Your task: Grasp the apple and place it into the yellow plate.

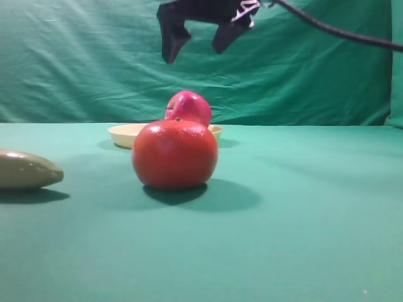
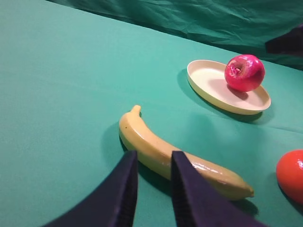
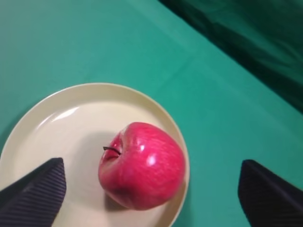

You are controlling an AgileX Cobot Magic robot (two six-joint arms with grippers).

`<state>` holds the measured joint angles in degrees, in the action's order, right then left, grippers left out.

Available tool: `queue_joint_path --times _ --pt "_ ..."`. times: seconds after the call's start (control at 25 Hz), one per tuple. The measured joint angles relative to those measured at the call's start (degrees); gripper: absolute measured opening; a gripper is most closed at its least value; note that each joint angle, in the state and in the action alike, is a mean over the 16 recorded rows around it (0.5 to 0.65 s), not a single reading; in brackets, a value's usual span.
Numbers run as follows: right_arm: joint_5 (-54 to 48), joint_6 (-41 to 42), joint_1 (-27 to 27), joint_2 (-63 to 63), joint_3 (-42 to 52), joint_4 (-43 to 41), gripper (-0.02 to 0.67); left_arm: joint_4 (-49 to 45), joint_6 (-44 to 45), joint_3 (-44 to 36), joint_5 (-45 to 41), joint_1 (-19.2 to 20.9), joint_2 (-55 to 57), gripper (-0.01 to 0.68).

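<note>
The apple point(image 3: 142, 172), glossy crimson-pink with a short stem, rests inside the yellow plate point(image 3: 71, 118) toward its rim. In the left wrist view the apple point(image 2: 244, 72) sits at the far side of the plate point(image 2: 208, 82). From the high view the apple point(image 1: 189, 107) shows above the plate point(image 1: 124, 133), partly hidden by an orange-red fruit. My right gripper point(image 1: 193, 55) hangs open well above the apple, its fingers point(image 3: 35, 194) wide apart and holding nothing. My left gripper point(image 2: 154, 158) hovers low over a banana, its fingers drawn close with a narrow slit, empty.
A big orange-red round fruit point(image 1: 175, 154) stands in front of the plate. A yellow banana point(image 2: 175, 158) lies to the left, seen as a tan lump point(image 1: 25, 170) in the high view. Green cloth covers the table, with a green curtain point(image 1: 302, 69) behind.
</note>
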<state>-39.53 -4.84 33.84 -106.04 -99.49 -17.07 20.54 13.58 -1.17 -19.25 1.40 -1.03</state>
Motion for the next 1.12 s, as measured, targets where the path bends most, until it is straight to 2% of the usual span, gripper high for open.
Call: queue_joint_path --times 0.2,0.4,0.88,1.12 --pt "-8.6 -3.5 0.0 7.1 0.5 -0.1 0.125 0.0 0.0 0.0 0.0 0.0 0.0 0.157" --pt "-12.9 -8.1 0.0 15.9 5.0 -0.1 0.018 0.0 0.0 0.0 0.0 0.0 0.0 0.157" --pt "-10.1 -14.8 0.0 44.5 28.8 0.1 0.0 0.0 0.0 0.0 0.0 0.0 0.0 0.157" --pt "-13.5 -15.9 0.0 58.6 37.0 0.2 0.0 0.0 0.0 0.0 0.0 0.0 0.0 0.157"
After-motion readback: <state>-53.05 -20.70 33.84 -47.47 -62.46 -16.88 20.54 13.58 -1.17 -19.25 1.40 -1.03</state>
